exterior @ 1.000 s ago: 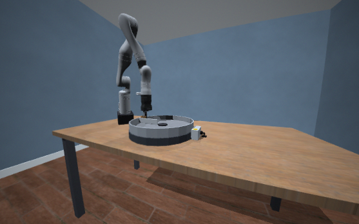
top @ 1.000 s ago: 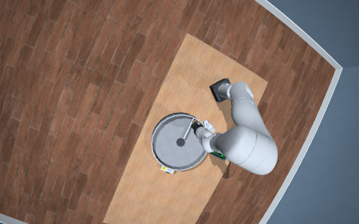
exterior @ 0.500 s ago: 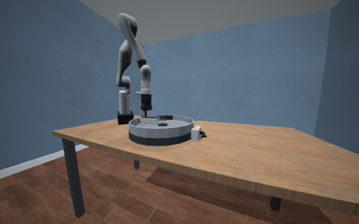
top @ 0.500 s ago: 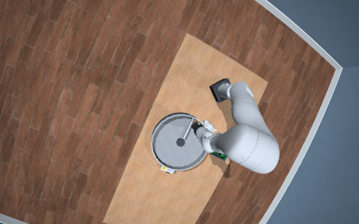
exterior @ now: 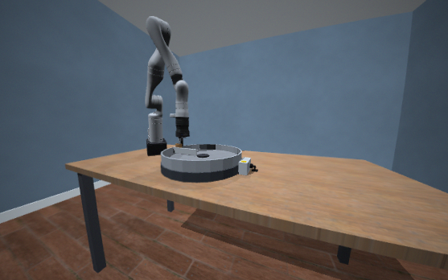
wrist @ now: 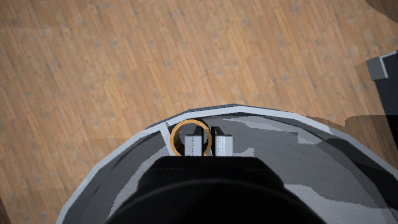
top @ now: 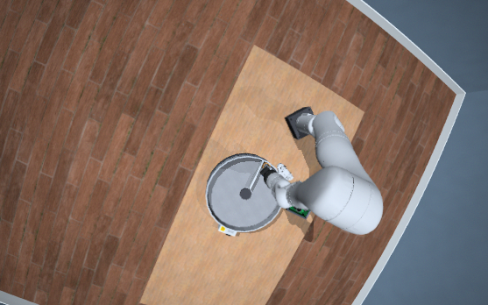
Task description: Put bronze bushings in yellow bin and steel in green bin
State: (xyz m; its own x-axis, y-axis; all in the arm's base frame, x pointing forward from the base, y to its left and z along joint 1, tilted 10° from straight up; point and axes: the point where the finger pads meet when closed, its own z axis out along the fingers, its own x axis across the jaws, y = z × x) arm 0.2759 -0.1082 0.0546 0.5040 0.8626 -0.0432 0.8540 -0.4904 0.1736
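A bronze bushing [wrist: 173, 140] [exterior: 178, 145] shows as an orange ring in the wrist view. My gripper [wrist: 207, 137] [exterior: 181, 142] [top: 265, 170] is shut on its wall, one finger inside the ring and one outside. In the wrist view the ring is over the turntable [top: 231, 210] [exterior: 200, 165] [wrist: 270, 145], near its rim and beside the divider bar. In the exterior view the bushing shows around the rim's height. Part of the green bin [top: 299, 212] shows below the arm. No yellow bin can be made out. No steel bushing can be made out.
The divider bar [top: 256, 176] [wrist: 166, 137] runs from the turntable's dark hub [top: 245, 193] to its raised rim. A small white box [top: 228, 230] [exterior: 244, 166] with a yellow mark is at the rim's outside. A dark box [wrist: 389, 100] shows at the wrist view's right edge.
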